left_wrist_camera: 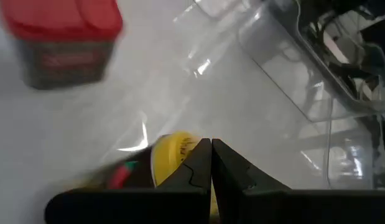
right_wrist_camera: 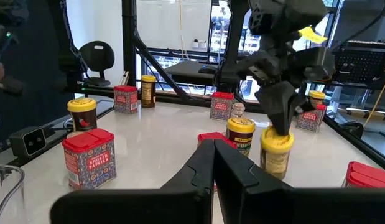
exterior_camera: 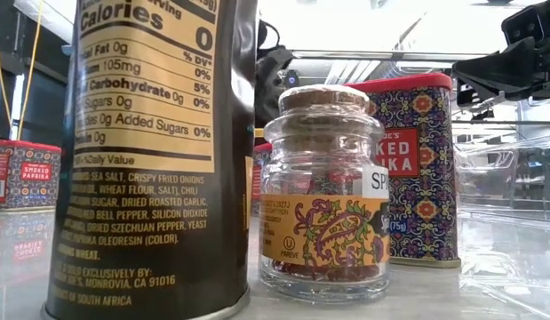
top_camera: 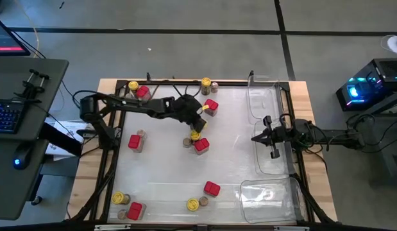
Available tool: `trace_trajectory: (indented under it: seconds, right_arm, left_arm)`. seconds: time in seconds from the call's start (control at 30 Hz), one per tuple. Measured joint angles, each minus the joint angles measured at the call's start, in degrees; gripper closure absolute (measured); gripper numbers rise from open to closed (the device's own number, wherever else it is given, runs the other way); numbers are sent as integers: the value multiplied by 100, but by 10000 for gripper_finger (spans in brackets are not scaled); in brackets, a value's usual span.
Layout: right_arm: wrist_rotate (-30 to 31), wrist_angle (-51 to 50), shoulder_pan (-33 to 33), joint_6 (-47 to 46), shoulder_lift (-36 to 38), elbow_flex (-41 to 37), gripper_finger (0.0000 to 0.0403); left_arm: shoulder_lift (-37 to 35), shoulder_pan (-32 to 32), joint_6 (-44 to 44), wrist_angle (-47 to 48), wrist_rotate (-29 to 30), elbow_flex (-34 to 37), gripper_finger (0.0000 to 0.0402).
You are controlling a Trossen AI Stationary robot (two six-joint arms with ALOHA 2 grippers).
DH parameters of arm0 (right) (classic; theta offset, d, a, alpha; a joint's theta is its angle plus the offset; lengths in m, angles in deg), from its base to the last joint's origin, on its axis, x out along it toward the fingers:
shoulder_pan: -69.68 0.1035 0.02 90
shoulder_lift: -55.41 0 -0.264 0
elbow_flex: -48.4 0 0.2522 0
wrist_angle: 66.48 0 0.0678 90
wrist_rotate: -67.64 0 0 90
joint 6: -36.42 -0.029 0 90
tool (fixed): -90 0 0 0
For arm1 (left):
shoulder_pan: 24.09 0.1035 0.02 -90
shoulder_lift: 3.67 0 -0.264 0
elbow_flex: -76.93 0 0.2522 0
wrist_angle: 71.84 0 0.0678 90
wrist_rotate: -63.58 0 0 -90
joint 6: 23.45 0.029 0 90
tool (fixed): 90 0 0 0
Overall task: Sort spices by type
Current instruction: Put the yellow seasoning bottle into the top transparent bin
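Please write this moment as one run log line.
left end effector: shut, over yellow-lid jar, table centre | right end effector: shut, over clear tray

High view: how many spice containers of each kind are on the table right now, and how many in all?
Yellow-lidded jars: 6
Red tins: 6
Brownish-topped small jars: 5, as far as this view shows
Total: 17

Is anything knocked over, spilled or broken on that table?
Nothing stands out. The spice containers stand upright in scattered mixed clusters, still unsorted, and the clear trays hold nothing. No spill or damage shows.
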Motion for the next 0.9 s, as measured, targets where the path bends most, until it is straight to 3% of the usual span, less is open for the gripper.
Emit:
trace_trajectory:
  seconds: [0.17,0.37,0.5,0.63,0.77,0.9]
  right_arm:
    - [0,-2,-1,0,0,0,402]
    - [0,0,-2,2,7,0,402]
    - [2,-2,-1,2,8,0,402]
    - [15,-1,0,1,-42,-2,402]
    - [13,-1,-2,0,-81,0,402]
    - [13,1,-1,2,-90,0,402]
  left_arm:
    - [328,6,225,254,69,-383,401]
    - [331,180,1046,1504,92,-1137,401]
    - [45,357,2410,2800,499,-1820,401]
    - [20,569,3731,3980,1128,-2041,401]
    - [-85,928,4530,4729,1191,-2081,393]
    - [32,1190,5397,5124,1187,-2057,350]
